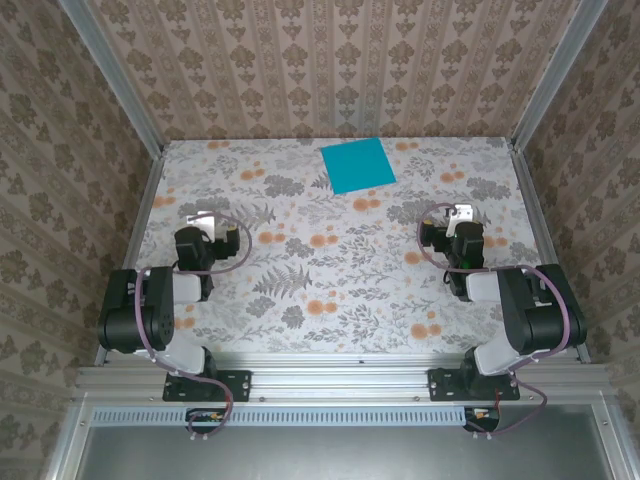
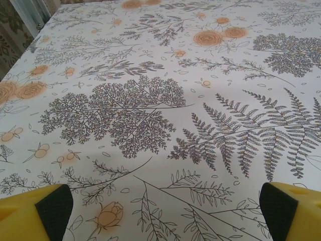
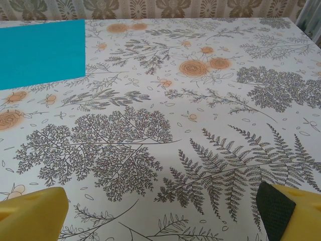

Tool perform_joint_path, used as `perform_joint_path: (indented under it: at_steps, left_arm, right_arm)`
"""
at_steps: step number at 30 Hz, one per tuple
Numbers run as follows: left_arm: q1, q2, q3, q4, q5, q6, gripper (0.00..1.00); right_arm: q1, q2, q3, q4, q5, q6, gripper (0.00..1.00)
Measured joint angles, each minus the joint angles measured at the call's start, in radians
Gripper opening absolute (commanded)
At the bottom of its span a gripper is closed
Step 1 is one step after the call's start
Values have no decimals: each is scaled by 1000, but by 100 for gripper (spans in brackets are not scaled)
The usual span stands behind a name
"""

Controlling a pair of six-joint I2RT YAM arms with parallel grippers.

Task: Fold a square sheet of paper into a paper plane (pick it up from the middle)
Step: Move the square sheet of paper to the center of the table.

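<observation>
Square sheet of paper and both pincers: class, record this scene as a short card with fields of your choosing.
paper: square sheet of paper, teal, flat, unfolded, slightly askew
paper place: far edge of the table, near its middle
left arm: left pincer open, empty, well short of the paper
right arm: right pincer open, empty, paper ahead to its left
task stage: no fold made, paper not yet picked up

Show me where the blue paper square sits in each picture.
Top external: the teal square sheet of paper lies flat at the far middle of the fern-and-flower tablecloth.
Right wrist: part of it at upper left, cut by the frame.
Left wrist: tablecloth ahead.
Shared landmark: that tablecloth.
</observation>
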Motion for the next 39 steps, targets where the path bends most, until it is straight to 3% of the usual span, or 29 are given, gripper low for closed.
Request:
perform_joint_path:
  at_steps: [25,33,39]
  left_arm:
    - [-11,-27,-10,11,-15,1,100]
    - [-53,-323,49,-239,-61,-5,100]
    - [-54,-389,224,-505,23,-132,100]
  right_arm:
    - [-8,-34,2,-43,-15,3,100]
    - [-8,-266,145,-323,-96,32,100]
    - [9,-252,357,-507,-223,109,100]
